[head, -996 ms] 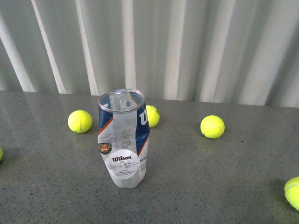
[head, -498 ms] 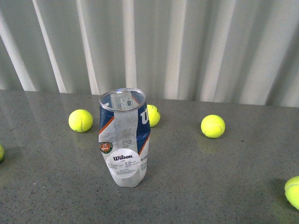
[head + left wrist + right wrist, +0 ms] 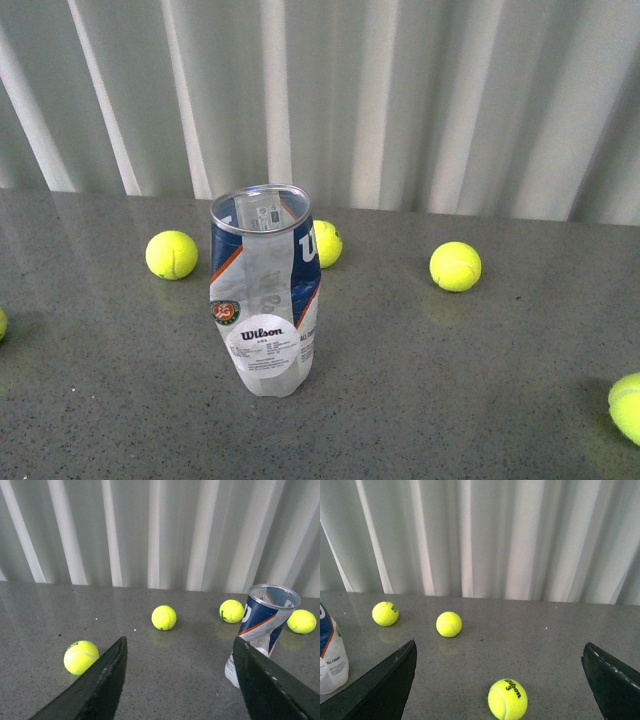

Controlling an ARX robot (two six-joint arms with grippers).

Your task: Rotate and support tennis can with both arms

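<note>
Can (image 3: 264,290) stands upright on desk (image 3: 450,380) (open end up), balls (image 3: 455,267) around it; left fingers (image 3: 112,677) and right fingers (image 3: 395,682) spread wide, empty.

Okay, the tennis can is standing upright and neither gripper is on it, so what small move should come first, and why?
Probably bring the left gripper toward the tennis can. The can stands upright and untouched on the table, both grippers are open and clear of it, and in the left wrist view it already sits beside one finger, nearer than to the right gripper.
</note>
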